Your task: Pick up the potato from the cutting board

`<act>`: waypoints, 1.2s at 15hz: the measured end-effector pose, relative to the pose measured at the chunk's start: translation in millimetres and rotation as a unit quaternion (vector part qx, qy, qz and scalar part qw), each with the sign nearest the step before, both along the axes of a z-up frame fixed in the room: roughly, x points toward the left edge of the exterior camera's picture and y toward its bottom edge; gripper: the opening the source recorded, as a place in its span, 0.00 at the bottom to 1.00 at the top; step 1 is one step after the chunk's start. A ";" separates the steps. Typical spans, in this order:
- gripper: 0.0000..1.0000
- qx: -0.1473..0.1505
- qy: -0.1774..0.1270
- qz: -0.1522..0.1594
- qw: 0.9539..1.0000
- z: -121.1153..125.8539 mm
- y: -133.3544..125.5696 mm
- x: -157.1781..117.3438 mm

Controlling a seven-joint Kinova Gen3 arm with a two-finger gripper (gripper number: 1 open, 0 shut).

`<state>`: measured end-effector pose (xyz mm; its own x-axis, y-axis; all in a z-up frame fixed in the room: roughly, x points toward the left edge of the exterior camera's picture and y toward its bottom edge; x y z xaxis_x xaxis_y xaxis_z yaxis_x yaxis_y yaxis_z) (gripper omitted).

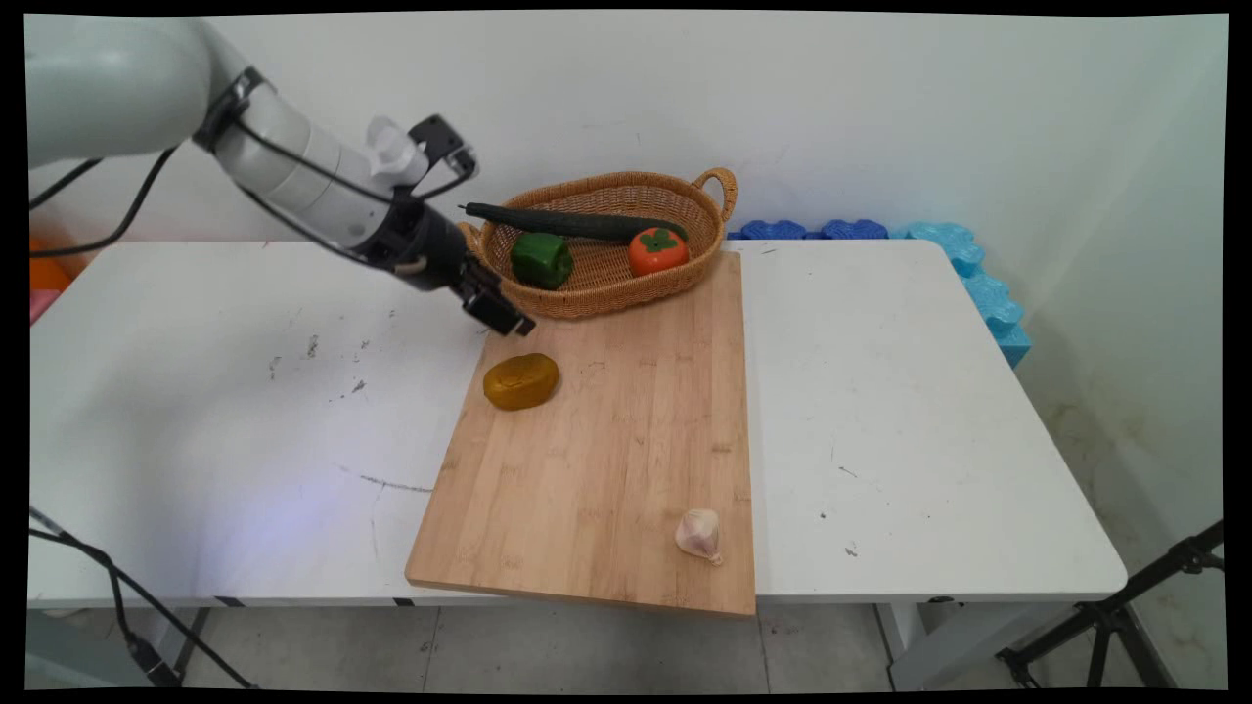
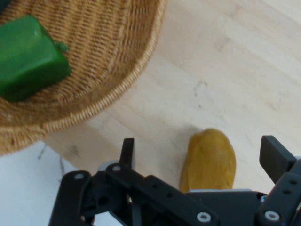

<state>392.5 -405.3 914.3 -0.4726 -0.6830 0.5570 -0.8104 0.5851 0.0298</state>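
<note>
Tool [image 1: 501, 315] hangs low over the far-left corner of the cutting board [image 1: 626, 460], fingers spread wide and holding nothing. In the hand view one fingertip [image 2: 127, 151] and the other [image 2: 275, 157] stand apart with the yellow potato-like lump [image 2: 209, 160] between them, still below and not touching.

In the main view the lump [image 1: 521, 380] lies on the board at about 5 o'clock from the tool, just beside it. The wicker basket [image 1: 606, 293] sits at 2 o'clock from the tool, very near, with a green pepper [image 1: 541, 259], a cucumber [image 1: 572, 223] and a persimmon-like orange fruit [image 1: 658, 251] inside. A garlic bulb [image 1: 699, 534] rests well apart at the board's near-right corner. Board lies on the white table [image 1: 245, 411].

Risks, as a judgement:
- Lump looks rounded and smooth; off-centre fingers could squirt it sideways or roll it off the board's left edge, which is close.
- Basket rim is close to the tool's side; any swing toward 2 o'clock could bump and shove it.
- Coming down too deep would jam fingertips into the board.
</note>
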 end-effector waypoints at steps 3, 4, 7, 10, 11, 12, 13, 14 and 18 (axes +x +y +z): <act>1.00 0.004 -0.004 -0.009 1.000 -14.8 13.5 2.4; 1.00 0.005 -0.006 -0.013 1.000 -21.0 17.9 2.9; 1.00 0.004 -0.013 -0.029 0.999 -38.0 24.7 2.4; 1.00 -0.002 -0.023 -0.051 0.998 -52.2 26.3 -0.3; 1.00 -0.004 -0.025 -0.057 0.998 -55.8 26.3 -1.2; 1.00 -0.005 -0.028 -0.064 0.998 -59.8 26.0 -2.2; 1.00 -0.007 -0.031 -0.070 0.997 -63.3 25.7 -3.1; 1.00 -0.009 -0.033 -0.074 0.997 -66.0 25.4 -3.7; 1.00 -0.014 -0.040 -0.089 0.995 -74.7 24.0 -6.5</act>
